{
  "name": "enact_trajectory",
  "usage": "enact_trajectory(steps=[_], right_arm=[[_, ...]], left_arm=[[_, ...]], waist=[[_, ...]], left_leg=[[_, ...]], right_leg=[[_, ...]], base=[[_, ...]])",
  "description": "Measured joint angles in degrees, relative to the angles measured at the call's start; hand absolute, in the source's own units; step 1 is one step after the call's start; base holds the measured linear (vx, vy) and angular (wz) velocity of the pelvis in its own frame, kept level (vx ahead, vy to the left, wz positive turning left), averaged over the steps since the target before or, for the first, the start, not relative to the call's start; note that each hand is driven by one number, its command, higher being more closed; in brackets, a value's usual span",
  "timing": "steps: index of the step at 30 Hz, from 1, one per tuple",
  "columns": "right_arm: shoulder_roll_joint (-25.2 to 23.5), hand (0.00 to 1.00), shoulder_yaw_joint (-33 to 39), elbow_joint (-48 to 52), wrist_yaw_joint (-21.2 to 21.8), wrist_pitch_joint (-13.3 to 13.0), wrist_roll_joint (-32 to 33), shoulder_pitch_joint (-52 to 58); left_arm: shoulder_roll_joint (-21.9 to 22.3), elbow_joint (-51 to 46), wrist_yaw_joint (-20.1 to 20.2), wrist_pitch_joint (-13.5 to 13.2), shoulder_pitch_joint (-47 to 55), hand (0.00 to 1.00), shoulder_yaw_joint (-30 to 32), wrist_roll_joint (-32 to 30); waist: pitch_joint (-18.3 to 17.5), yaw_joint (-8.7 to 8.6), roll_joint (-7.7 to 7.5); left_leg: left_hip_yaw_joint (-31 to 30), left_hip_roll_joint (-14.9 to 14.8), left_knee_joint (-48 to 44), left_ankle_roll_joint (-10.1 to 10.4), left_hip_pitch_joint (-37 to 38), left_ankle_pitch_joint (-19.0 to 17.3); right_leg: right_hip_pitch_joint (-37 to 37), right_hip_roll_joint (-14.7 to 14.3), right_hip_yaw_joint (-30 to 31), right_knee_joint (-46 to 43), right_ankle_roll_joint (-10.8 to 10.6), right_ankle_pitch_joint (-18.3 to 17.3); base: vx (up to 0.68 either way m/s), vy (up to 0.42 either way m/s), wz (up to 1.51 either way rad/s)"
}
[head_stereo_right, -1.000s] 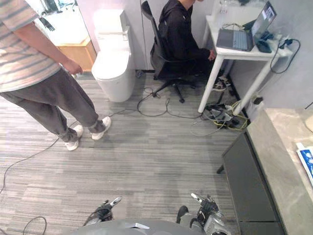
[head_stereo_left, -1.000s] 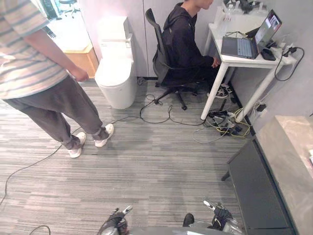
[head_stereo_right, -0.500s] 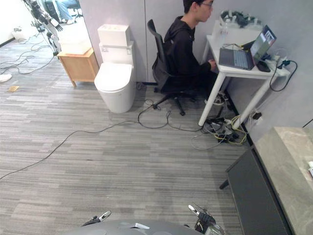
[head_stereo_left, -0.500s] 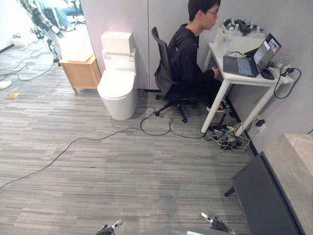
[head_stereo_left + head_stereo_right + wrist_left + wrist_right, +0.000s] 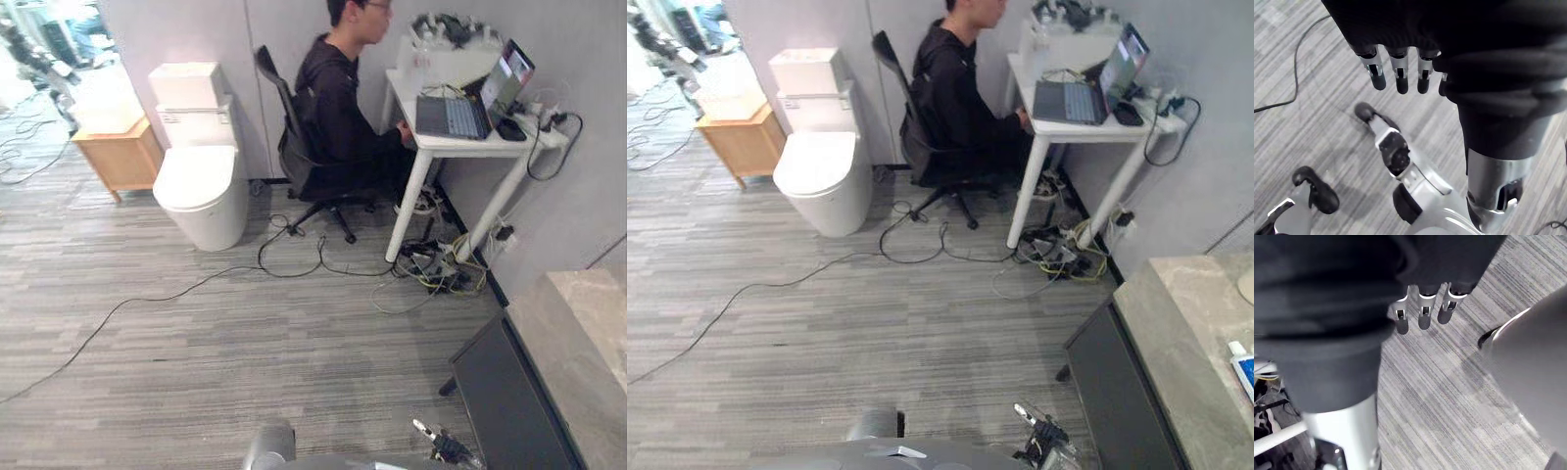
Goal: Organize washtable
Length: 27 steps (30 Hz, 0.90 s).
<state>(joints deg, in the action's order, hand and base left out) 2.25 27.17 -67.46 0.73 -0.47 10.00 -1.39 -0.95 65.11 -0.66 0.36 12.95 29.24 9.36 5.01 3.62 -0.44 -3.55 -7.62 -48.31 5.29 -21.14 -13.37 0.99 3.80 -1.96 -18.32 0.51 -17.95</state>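
— Where's the washtable?
— On the robot's right, cut off by the edge of the eye views. The washtable (image 5: 1190, 333) has a veined grey stone top over a dark front and stands on the striped floor (image 5: 872, 323).
— Anything on it?
— A blue-and-white item (image 5: 1245, 370) and a pale round shape (image 5: 1247, 286) sit at its far side. Both are cut off, so I can't tell what they are.
— Any containers?
— A white box (image 5: 441, 64) sits at the back of the desk (image 5: 465, 147), with dark gear piled on top, too small to identify. An open laptop (image 5: 446, 116) sits in front of it, and a person (image 5: 333, 108) sits there on a chair (image 5: 294, 147). A toilet (image 5: 818, 171) and a wooden cabinet (image 5: 735, 142) stand by the wall.
— The hands?
— The left hand (image 5: 1399, 78) hangs over the floor with its fingers straight. The right hand (image 5: 1423, 316) is the same, fingers straight and relaxed, not touching the washtable.
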Motion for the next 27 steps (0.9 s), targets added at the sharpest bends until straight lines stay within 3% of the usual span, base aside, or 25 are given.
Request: enact_trajectory(steps=[2, 3, 4, 5, 6, 7, 9, 10, 12, 13, 14, 15, 17, 19, 22, 23, 27], right_arm=[[0.1, 0.0, -0.8, 0.1, -0.3, -0.1, 0.0, -0.9], [0.1, 0.0, -0.8, 0.1, -0.3, -0.1, 0.0, -0.9], [0.5, 0.0, -0.8, 0.0, -0.4, -0.1, 0.0, -0.7], [0.9, 0.0, -0.8, 0.0, -0.4, -0.2, 0.0, 0.0], [0.2, 0.0, -0.7, -0.1, -0.4, -0.1, 0.0, 0.6], [-0.4, 0.0, -0.1, -0.1, 0.0, -0.1, 0.0, 1.3], [-0.7, 0.0, 1.1, 0.0, 0.2, -0.1, 0.0, 2.5], [-0.7, 0.0, 2.2, 0.0, 0.5, -0.1, 0.0, 2.8], [-0.8, 0.0, 2.1, 0.0, 0.5, 0.0, 0.1, 2.9], [-0.6, 0.0, 1.8, 0.0, 0.6, 0.0, 0.1, 2.9], [0.0, 0.0, 0.9, 0.0, 0.5, -0.1, 0.1, 2.7], [0.2, 0.0, 0.0, 0.0, 0.5, -0.1, 0.1, 2.6], [1.0, 0.0, -2.8, 0.0, 0.0, 0.0, 0.0, 1.9], [2.2, 0.0, -5.3, 0.0, -0.1, -0.1, 0.1, 1.6], [2.3, 0.0, -7.7, 0.0, 0.1, -0.1, 0.1, 1.2], [2.4, 0.0, -8.3, -0.1, 0.2, -0.1, 0.1, 1.3], [2.4, 0.0, -8.5, -0.1, 0.3, -0.2, 0.1, 1.4]], left_arm=[[0.0, -0.1, -0.1, -0.3, 0.3, 0.0, -1.3, 0.6], [0.0, -0.1, -0.2, -0.5, 0.4, 0.0, -1.8, 0.8], [-0.1, -0.1, -0.3, -0.6, 0.6, 0.0, -2.6, 0.9], [-0.2, -0.1, -0.3, -0.6, 0.7, 0.0, -3.2, 1.0], [-1.8, 0.4, -0.4, -0.7, 0.4, 0.0, -4.2, 1.0], [-3.2, 0.1, -0.5, -1.0, -0.6, 0.0, -5.0, 0.8], [-4.4, -0.1, -0.5, -1.8, -3.0, 0.0, -5.8, 0.4], [-4.9, -0.2, -0.5, -2.5, -5.0, 0.0, -7.2, 0.1], [-5.6, -0.4, -0.6, -2.8, -6.0, 0.0, -8.5, -1.3], [-5.6, -0.8, -0.7, -2.8, -6.1, 0.0, -9.5, -1.4], [-5.4, -0.9, -0.8, -2.8, -6.1, 0.0, -10.3, -1.4], [-5.2, -0.8, -0.9, -2.8, -6.0, 0.0, -10.8, -1.4], [-5.7, -1.1, -1.1, -2.8, -5.8, 0.0, -11.7, -1.4], [-5.1, -1.0, -1.0, -2.8, -5.5, 0.0, -11.9, -1.4], [-4.7, -1.1, -1.0, -2.8, -6.3, 0.0, -13.8, -1.4], [-3.9, -1.1, -0.9, -2.8, -6.8, 0.0, -14.8, -1.3], [-4.0, -0.8, -1.1, -2.7, -6.9, 0.0, -15.8, -1.3]], waist=[[0.0, 0.15, 0.22], [0.0, 0.18, 0.32], [-0.2, 0.22, 0.69], [-0.4, 0.3, 0.99], [-0.8, 0.14, -1.33], [-1.5, -1.28, -2.49], [-1.8, -1.53, -2.47], [-2.0, -1.63, -2.22], [-2.1, -1.64, -1.83], [-2.3, -1.62, -1.34], [-2.3, -1.6, -1.06], [-2.2, -1.59, -0.88], [-2.2, -1.38, -0.67], [-2.2, -1.03, 0.39], [-2.3, -1.43, 0.38], [-2.1, -1.59, 0.94], [-2.1, -1.63, 1.31]], left_leg=[[-12.4, 2.3, 19.1, 1.7, 0.3, 1.0], [-15.7, 2.6, 23.2, 2.3, 0.8, 1.4], [-20.2, 2.9, 28.8, 4.0, 2.4, 2.7], [-20.6, 3.5, 29.1, 6.6, 2.9, 5.9], [-17.0, 5.6, 25.0, 5.5, 3.8, 5.4], [-14.5, 6.7, 22.1, 3.5, 3.9, 3.2], [-11.4, 7.4, 20.5, 1.4, 4.2, 1.5], [-8.3, 7.3, 20.9, -0.1, 5.1, 0.6], [-4.5, 7.0, 22.4, -1.2, 6.8, 0.0], [-0.7, 6.6, 23.5, -2.3, 8.2, -0.3], [3.9, 6.0, 24.9, -3.6, 9.9, -0.4], [6.3, 5.6, 25.5, -4.2, 10.9, -0.7], [14.1, 4.8, 29.3, -5.0, 16.4, -0.6], [19.3, 3.8, 31.1, -5.1, 19.4, -0.6], [24.0, 3.2, 34.5, -4.8, 21.2, 0.8], [24.5, 3.1, 36.0, -4.3, 21.7, 1.9], [24.1, 1.3, 38.5, -3.1, 22.0, 4.9]], right_leg=[[-0.1, 0.0, 6.1, -0.1, -1.5, -1.8], [-0.1, 0.0, 7.8, -0.3, -2.1, -2.3], [0.4, 0.3, 11.0, -0.8, -3.7, -3.4], [0.7, 0.6, 13.0, -1.4, -4.5, -4.3], [0.9, 2.7, 17.7, -2.7, -5.5, -4.5], [0.7, 3.9, 21.2, -3.2, -5.7, -2.3], [-0.3, 4.8, 24.7, -4.0, -5.5, 0.7], [-2.5, 5.1, 27.4, -5.4, -5.6, 4.5], [-5.0, 5.9, 27.4, -6.7, -5.6, 8.3], [-7.3, 7.7, 22.5, -7.1, -4.9, 11.3], [-9.1, 10.6, 12.8, -7.4, -3.3, 12.9], [-9.9, 11.8, 7.6, -8.9, -3.0, 12.2], [-9.9, 14.6, -14.4, -14.4, -0.6, 8.9], [-7.7, 15.0, -24.4, -10.3, -0.5, 8.9], [-5.9, 12.6, -27.7, -1.5, -2.9, 9.7], [-4.7, 10.6, -26.7, 3.4, -5.8, 11.7], [-3.0, 6.1, -25.4, 11.6, -4.4, 15.7]], base=[[0.38, 0.07, -1.36], [0.31, 0.205, -1.5], [0.19, 0.253, -1.3], [0.34, 0.336, -1.62], [0.49, 0.347, -1.3], [0.5, 0.327, -1.11], [0.33, 0.306, -0.88], [0.26, 0.3, -1.08], [0.19, 0.232, -1.26], [0.18, 0.139, -1.75], [0.15, 0.052, -1.67], [0.12, -0.119, -1.64], [0.03, -0.307, -1.69], [-0.07, -0.216, -1.81], [-0.08, -0.115, -1.14], [-0.07, -0.074, -0.47], [-0.1, -0.115, -0.3]])
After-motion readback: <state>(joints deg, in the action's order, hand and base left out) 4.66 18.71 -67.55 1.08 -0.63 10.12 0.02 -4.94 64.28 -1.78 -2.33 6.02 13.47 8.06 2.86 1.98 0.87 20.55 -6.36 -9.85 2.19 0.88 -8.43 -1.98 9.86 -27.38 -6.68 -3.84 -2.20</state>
